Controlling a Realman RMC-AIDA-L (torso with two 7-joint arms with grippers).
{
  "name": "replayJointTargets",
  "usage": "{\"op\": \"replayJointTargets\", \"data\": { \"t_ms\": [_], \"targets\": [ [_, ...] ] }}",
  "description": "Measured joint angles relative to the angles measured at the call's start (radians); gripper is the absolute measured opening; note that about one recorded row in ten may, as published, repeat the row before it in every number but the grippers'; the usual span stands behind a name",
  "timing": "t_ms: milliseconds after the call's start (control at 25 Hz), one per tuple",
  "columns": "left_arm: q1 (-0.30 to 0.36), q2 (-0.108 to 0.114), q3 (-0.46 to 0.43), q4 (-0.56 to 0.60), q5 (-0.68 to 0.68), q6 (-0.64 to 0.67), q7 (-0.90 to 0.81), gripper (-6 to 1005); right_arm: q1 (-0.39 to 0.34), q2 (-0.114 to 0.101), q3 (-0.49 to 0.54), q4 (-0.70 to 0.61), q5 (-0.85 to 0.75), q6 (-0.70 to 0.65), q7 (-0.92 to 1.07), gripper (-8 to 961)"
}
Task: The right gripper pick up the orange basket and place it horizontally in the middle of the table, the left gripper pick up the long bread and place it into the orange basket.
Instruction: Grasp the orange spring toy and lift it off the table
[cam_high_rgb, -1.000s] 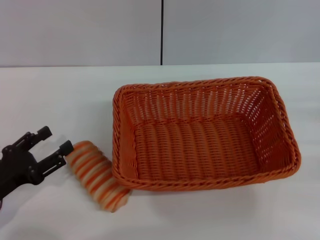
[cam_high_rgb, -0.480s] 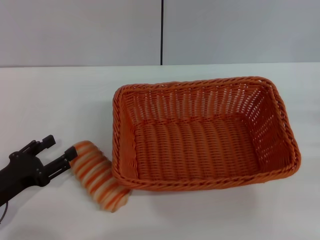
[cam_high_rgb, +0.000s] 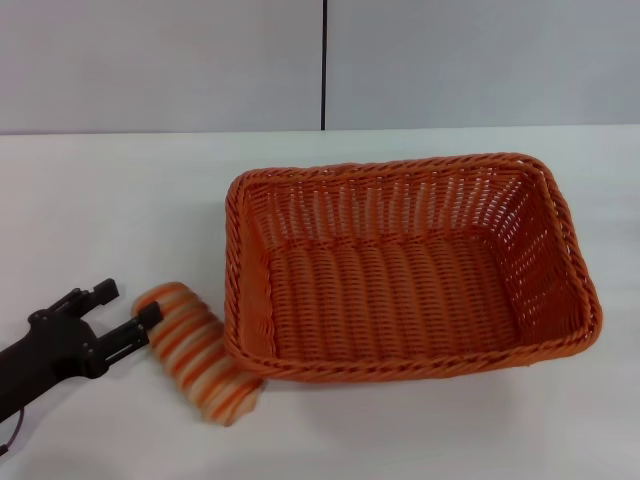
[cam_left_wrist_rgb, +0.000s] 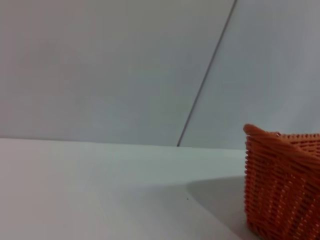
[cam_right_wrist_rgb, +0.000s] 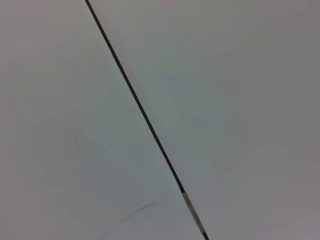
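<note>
White tabletop (cam_high_rgb: 120, 190) runs back to a pale grey wall with one dark vertical seam, and everything here is easiest to place against the orange basket (cam_high_rgb: 410, 265).

Farthest out from the basket's left end is the left gripper (cam_high_rgb: 122, 312), low over the table on its black arm. Its two fingers (cam_high_rgb: 100, 291) are spread apart and hold nothing; the nearer finger's tip sits right at the far end of the long bread (cam_high_rgb: 197, 351), touching it or just short of it (the head view does not settle which).

The bread lies on the table just outside the basket's left wall, set at a slant, its nearer end tucked against the basket's front left corner.

The basket itself sits lengthwise across the middle of the table, upright and empty, so I judge its placing step finished. The left wrist view shows only one woven corner of it. The right gripper is out of sight in every view.

The step in hand, then, is the reach for the bread. The next move calls for bringing the spread fingers over the loaf so they straddle its width, closing across the ridges, then lifting clear of the braided rim before carrying it over the basket's floor.
</note>
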Motion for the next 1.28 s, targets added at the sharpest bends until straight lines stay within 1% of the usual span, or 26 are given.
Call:
{"op": "replayJointTargets", "data": {
  "t_ms": [120, 760, 1120, 1160, 1200, 1280],
  "targets": [
    [-0.010, 0.000, 0.028, -0.008, 0.000, -0.021, -0.003, 792, 0.000, 0.000, 0.000, 0.000, -0.005, -0.013, 0.000, 433],
    [-0.015, 0.000, 0.050, -0.013, 0.000, -0.029, -0.005, 789, 0.004, 0.003, 0.000, 0.000, -0.015, -0.021, -0.014, 433],
    [-0.015, 0.002, 0.026, -0.006, -0.008, 0.025, -0.022, 787, 0.005, 0.007, 0.000, 0.001, -0.015, -0.025, -0.025, 433],
    [-0.015, 0.004, 0.017, -0.003, -0.009, 0.039, -0.035, 787, 0.005, 0.007, 0.000, 0.002, -0.015, -0.026, -0.025, 433],
    [-0.014, 0.014, -0.003, 0.007, -0.009, 0.075, -0.068, 787, 0.005, 0.008, 0.000, 0.002, -0.015, -0.026, -0.026, 433],
    [-0.014, 0.015, -0.004, 0.008, -0.009, 0.079, -0.072, 787, 0.005, 0.008, 0.000, 0.002, -0.015, -0.028, -0.026, 433]
  ]
}}
